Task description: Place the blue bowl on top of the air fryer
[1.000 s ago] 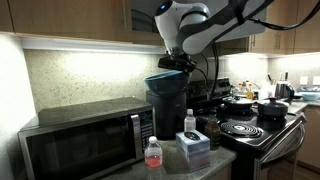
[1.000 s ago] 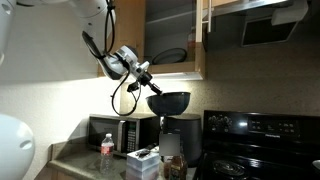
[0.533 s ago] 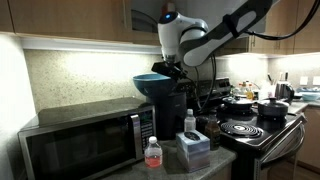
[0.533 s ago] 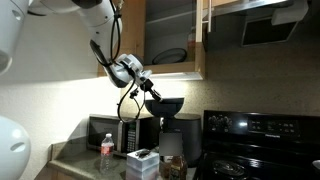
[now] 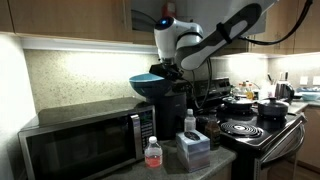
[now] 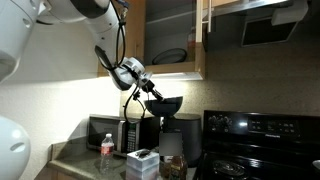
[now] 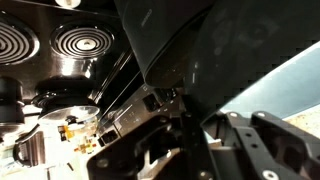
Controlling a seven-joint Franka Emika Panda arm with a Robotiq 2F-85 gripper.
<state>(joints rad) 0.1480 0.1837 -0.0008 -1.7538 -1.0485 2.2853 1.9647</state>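
Observation:
The blue bowl [image 5: 149, 84] is dark teal with a lighter rim. It hangs tilted right at the flat top of the black air fryer [image 5: 171, 112], offset toward the microwave side. I cannot tell whether it touches. In both exterior views my gripper [image 5: 170, 69] is shut on the bowl's rim. The bowl [image 6: 167, 104] also sits just over the air fryer [image 6: 180, 134] with the gripper [image 6: 153, 91] at its edge. In the wrist view the bowl [image 7: 285, 90] fills the upper right, and the gripper [image 7: 190, 135] clamps its wall.
A steel-and-black microwave [image 5: 85, 142] stands beside the air fryer. A water bottle [image 5: 152, 153], a box [image 5: 193, 151] and a dark bottle [image 5: 189, 122] stand in front. A stove [image 5: 258, 128] with black pots [image 5: 240, 104] is beyond. Wall cabinets [image 6: 170, 40] hang close overhead.
The bowl and gripper moved sideways toward the microwave and dropped slightly, down to the air fryer's top. Over the last half second they kept moving slowly.

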